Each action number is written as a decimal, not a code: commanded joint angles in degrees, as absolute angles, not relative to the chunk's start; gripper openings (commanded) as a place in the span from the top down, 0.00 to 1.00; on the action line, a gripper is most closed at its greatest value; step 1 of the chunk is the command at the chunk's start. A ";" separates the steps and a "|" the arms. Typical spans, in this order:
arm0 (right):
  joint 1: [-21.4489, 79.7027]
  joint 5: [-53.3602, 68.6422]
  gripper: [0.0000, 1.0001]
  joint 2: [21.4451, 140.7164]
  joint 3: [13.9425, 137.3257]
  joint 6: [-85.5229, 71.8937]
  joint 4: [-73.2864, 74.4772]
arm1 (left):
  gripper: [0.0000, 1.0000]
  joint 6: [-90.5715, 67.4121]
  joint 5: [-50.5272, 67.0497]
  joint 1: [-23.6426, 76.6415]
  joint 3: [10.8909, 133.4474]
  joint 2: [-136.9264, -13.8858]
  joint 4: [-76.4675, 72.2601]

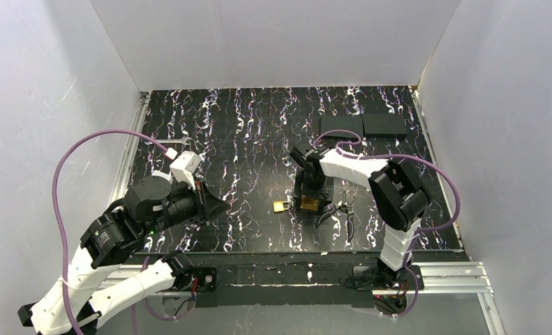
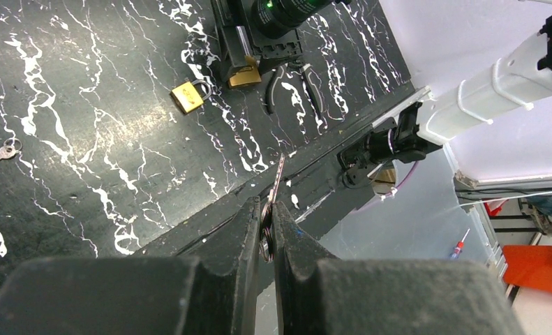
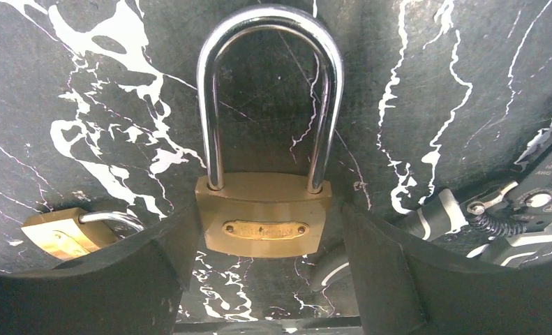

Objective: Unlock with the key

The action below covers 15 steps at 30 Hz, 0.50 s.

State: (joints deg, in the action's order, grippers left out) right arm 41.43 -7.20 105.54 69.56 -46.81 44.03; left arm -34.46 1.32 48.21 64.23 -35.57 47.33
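My left gripper [image 2: 268, 206] is shut on the key [image 2: 280, 174], a thin flat metal key with a ring, held edge-on with its blade sticking out past the fingertips. In the top view the left gripper [image 1: 217, 206] hangs over the table's left side, well left of the locks. A large brass padlock [image 3: 262, 223] with a long steel shackle lies flat between the fingers of my right gripper [image 3: 269, 209], which is closing on its body. The left finger touches it and the right finger is very close. It also shows under the right gripper [image 1: 310, 206] in the top view.
A small brass padlock [image 1: 280, 206] lies just left of the right gripper, also in the left wrist view [image 2: 188, 96]. Black-handled pliers [image 1: 342, 213] lie to its right. A second small key [image 2: 4, 150] lies on the table. Two black pads [image 1: 363, 124] sit at the back right.
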 commanded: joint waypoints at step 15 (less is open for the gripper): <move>41.31 -8.31 0.65 109.59 75.43 -47.53 45.25 | 1.00 -33.21 0.00 48.25 66.28 -37.64 47.65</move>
State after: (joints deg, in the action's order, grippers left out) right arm 41.43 -6.92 108.31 73.12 -46.65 47.09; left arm -34.41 0.80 48.21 64.25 -37.04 47.62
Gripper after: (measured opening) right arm 0.646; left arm 0.079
